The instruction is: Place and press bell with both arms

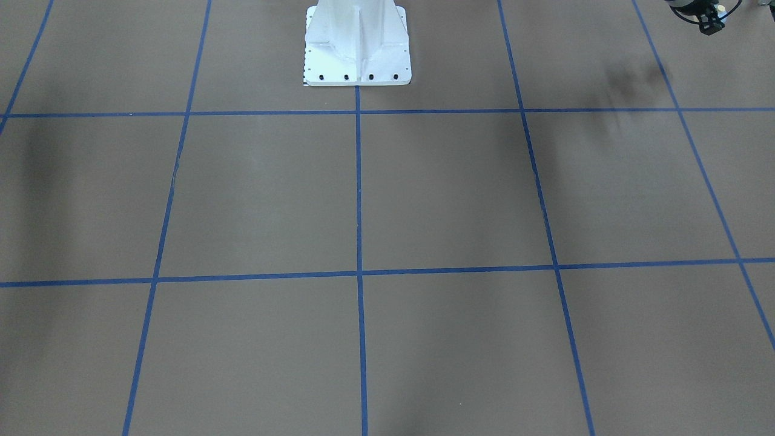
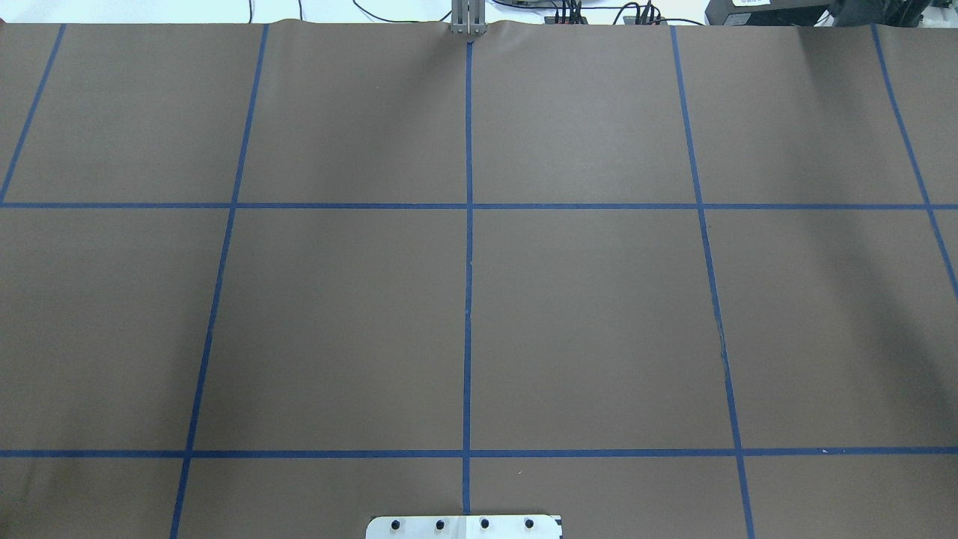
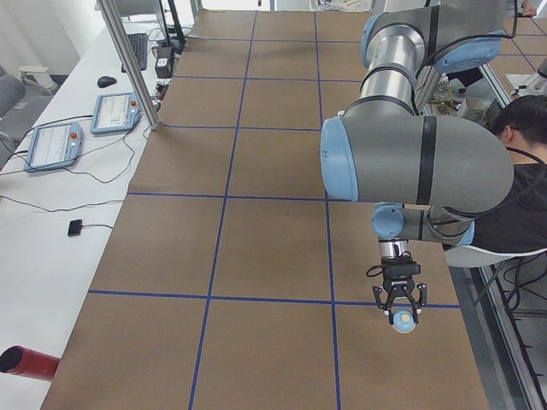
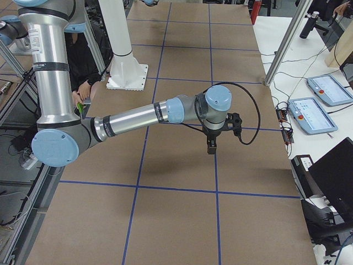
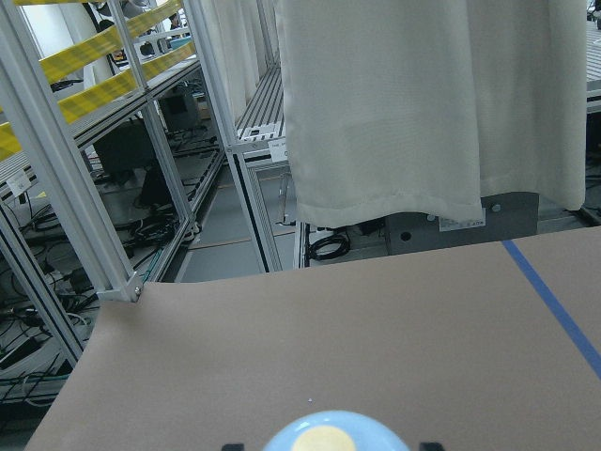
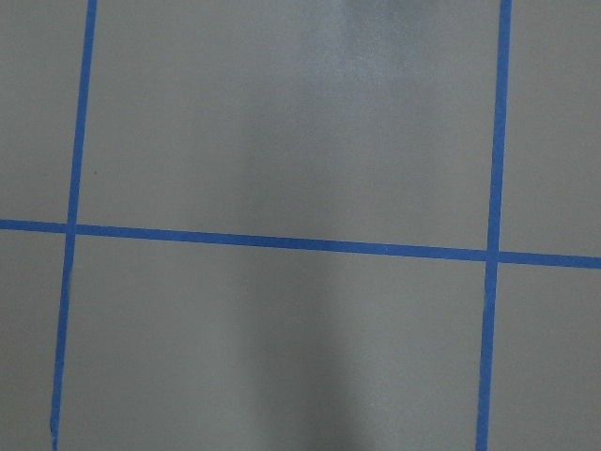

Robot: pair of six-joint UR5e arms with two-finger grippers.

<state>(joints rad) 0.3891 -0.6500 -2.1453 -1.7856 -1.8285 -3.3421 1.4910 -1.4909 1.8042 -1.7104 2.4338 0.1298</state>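
The bell point(image 3: 403, 321), a light-blue dome with a pale yellow button, hangs in my left gripper point(image 3: 400, 309) well above the brown table, near the robot-side edge. In the left wrist view the bell's top point(image 5: 329, 438) sits at the bottom edge between two black fingertips point(image 5: 430, 446). A bit of the left gripper point(image 1: 709, 23) shows in the front view's top right corner. My right gripper point(image 4: 212, 148) points down over the table near a blue tape line. It shows only in the right side view, so I cannot tell if it is open or shut.
The white pedestal base point(image 1: 357, 42) stands at the table's robot-side edge. The table carries a blue tape grid point(image 2: 468, 299). A person point(image 3: 521, 188) sits beside the robot. Teach pendants point(image 3: 53, 143) and a metal post point(image 3: 132, 64) are on the white side bench. A red cylinder point(image 3: 26, 363) lies there too.
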